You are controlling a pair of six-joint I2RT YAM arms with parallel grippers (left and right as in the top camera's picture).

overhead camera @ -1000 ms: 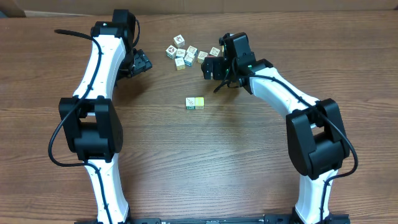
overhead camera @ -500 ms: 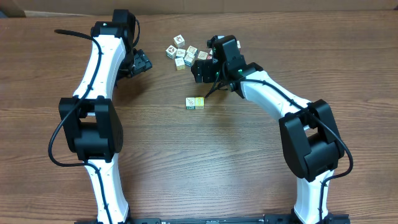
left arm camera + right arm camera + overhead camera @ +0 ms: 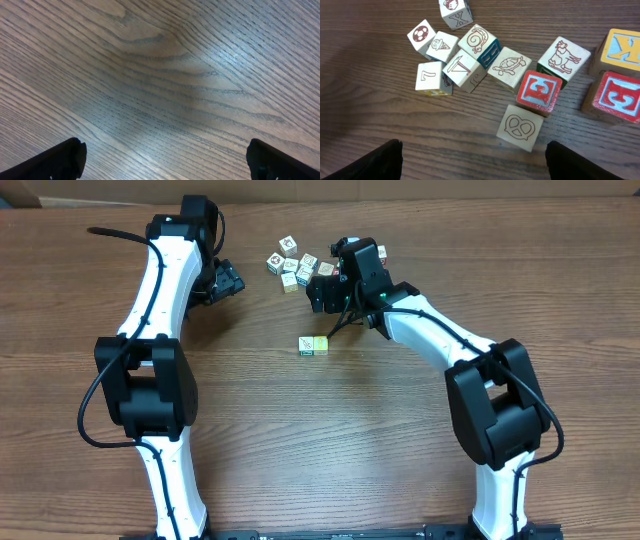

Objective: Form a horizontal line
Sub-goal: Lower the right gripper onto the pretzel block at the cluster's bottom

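Observation:
The horizontal line (image 3: 313, 345) is a short row of two touching cubes mid-table, a white-green cube (image 3: 306, 345) on the left and a pale yellow cube (image 3: 320, 344) on the right. My right gripper (image 3: 320, 288) hovers at the edge of the loose cluster (image 3: 297, 264). In the right wrist view the right gripper (image 3: 475, 165) is open and holds nothing. A pretzel cube (image 3: 520, 127) lies just ahead of its fingers (image 3: 375, 162), with a red-faced cube (image 3: 538, 92) behind it. My left gripper (image 3: 230, 283) is open over bare wood (image 3: 160, 85).
The cluster holds several picture cubes, among them a turtle cube (image 3: 506, 67), a snail cube (image 3: 480, 42), a soccer-ball cube (image 3: 421, 36) and a number 7 cube (image 3: 431, 77). A second red cube (image 3: 615, 96) and an orange-letter cube (image 3: 622, 47) lie at the right.
My right gripper has swung left to the cluster's edge, now covering its right-hand cubes from above, and its jaws narrowed slightly. The left arm and the two-cube row have not moved.

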